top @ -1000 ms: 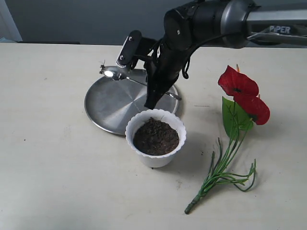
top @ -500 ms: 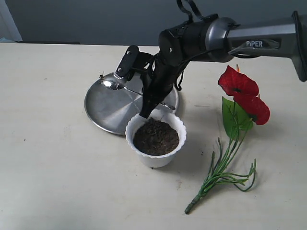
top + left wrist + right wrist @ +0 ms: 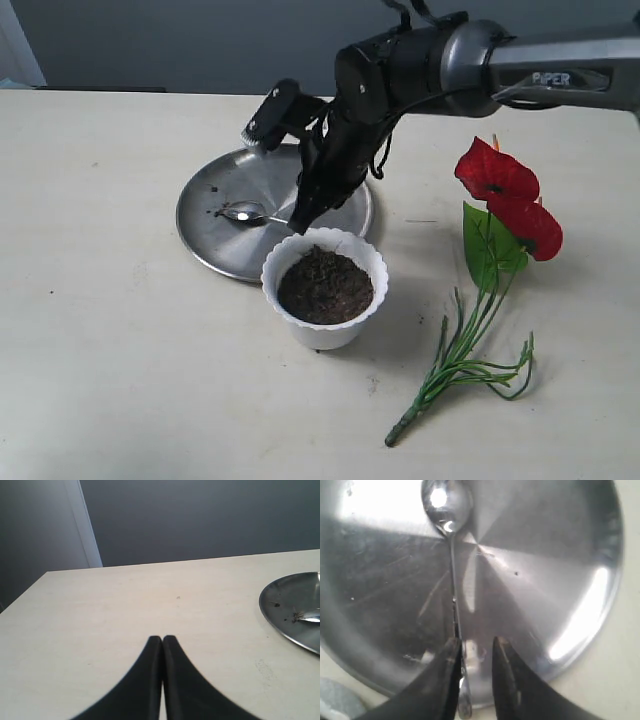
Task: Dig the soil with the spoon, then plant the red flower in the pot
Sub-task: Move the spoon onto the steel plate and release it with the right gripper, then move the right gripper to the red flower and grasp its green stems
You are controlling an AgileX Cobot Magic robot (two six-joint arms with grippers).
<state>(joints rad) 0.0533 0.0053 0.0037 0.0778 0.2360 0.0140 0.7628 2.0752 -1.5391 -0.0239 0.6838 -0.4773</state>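
The silver spoon (image 3: 243, 213) lies on the round steel plate (image 3: 215, 180), with dark crumbs by its bowl. My right gripper (image 3: 297, 224) hovers over the spoon's handle end, just behind the white scalloped pot (image 3: 325, 335) filled with dark soil (image 3: 325, 285). In the right wrist view the spoon (image 3: 452, 570) runs along one finger of the right gripper (image 3: 474, 642), whose jaws are open a little and do not clamp it. The red flower (image 3: 497, 175) lies on the table right of the pot. My left gripper (image 3: 162, 639) is shut on nothing above bare table.
The plate (image 3: 292, 610) shows at the edge of the left wrist view, with the spoon's bowl and soil specks on it. The flower's green stems (image 3: 460, 360) stretch toward the front left. A grey wall stands behind the table.
The spoon was held up over the plate a second ago; now it lies flat on the plate. My right gripper has let go of it and opened slightly.
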